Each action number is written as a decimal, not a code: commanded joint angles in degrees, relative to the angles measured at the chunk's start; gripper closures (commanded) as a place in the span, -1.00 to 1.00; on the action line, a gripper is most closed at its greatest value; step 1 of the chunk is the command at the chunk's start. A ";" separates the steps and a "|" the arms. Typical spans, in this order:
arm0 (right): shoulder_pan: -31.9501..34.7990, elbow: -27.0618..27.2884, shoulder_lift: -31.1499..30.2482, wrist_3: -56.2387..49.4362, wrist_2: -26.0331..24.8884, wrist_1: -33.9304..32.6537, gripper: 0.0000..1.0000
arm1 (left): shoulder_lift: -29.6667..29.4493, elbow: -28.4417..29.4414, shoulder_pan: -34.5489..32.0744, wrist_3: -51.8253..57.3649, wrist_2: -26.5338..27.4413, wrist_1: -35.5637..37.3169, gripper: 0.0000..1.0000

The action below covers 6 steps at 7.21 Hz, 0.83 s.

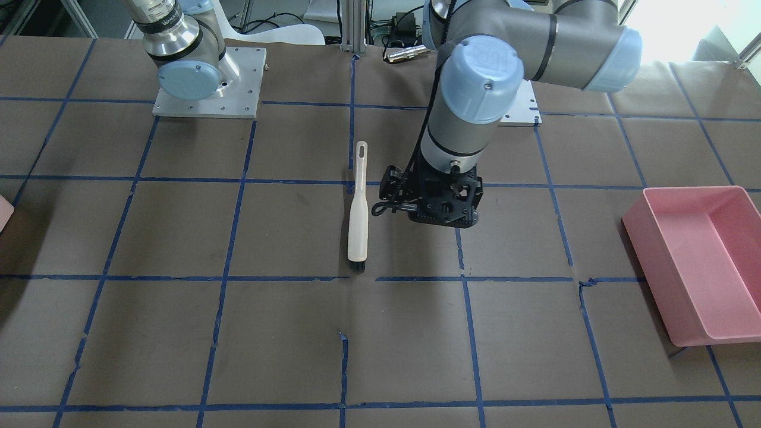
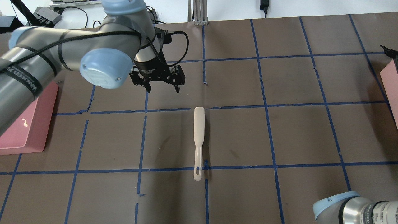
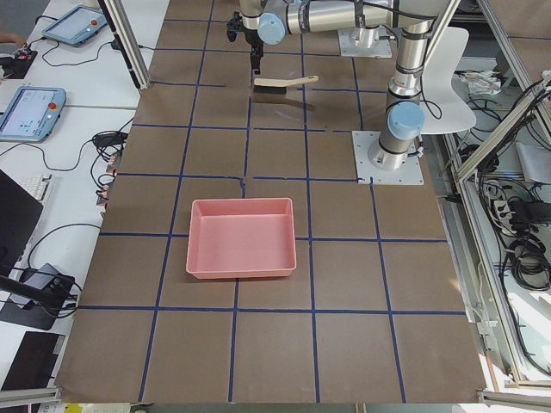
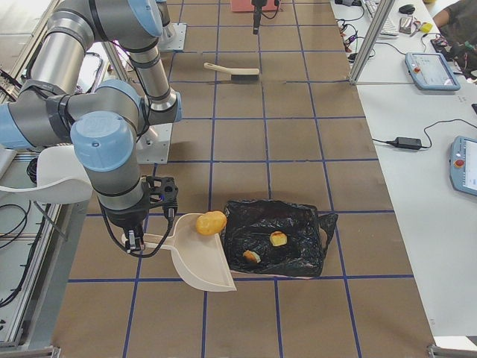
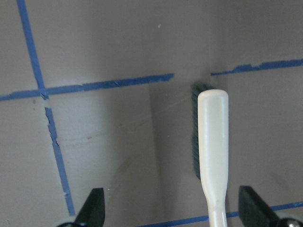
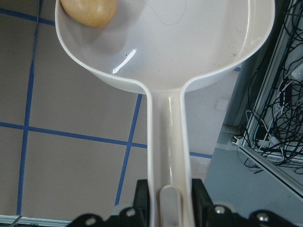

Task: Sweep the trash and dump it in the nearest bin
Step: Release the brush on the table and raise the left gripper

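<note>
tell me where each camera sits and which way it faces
Front-facing: across the table, facing the robot; left arm beside the brush.
Overhead: behind the robot, looking down; left gripper, right arm.
Exterior left: table's left end, looking along it; pink tub, left arm.
Exterior right: table's right end; right gripper holding the dustpan.
Left wrist: down past the open left gripper at brush.
Right wrist: along dustpan towards tan trash piece.
Shared: both right-side views show dustpan.

I read "WANNEED" on the black strap (image 2: 27,81) round the left arm (image 2: 62,53); its blue joint cap (image 1: 483,59) shows no lettering.
</note>
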 commanded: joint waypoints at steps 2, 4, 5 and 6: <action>1.31 -0.19 1.17 -1.08 -2.17 -3.99 0.82 | -0.51 10.15 4.37 1.83 2.91 -12.94 -1.00; 3.06 -2.11 1.26 -1.17 -3.13 -4.89 0.82 | 0.36 12.73 2.98 1.83 1.78 -17.93 -1.00; 3.51 -2.47 1.26 -1.08 -3.13 -4.89 0.82 | 0.98 12.03 2.97 3.22 2.29 -17.50 -1.00; 3.60 -2.48 1.26 -0.99 -3.22 -4.02 0.82 | 0.81 11.42 3.14 5.67 1.95 -17.50 -1.00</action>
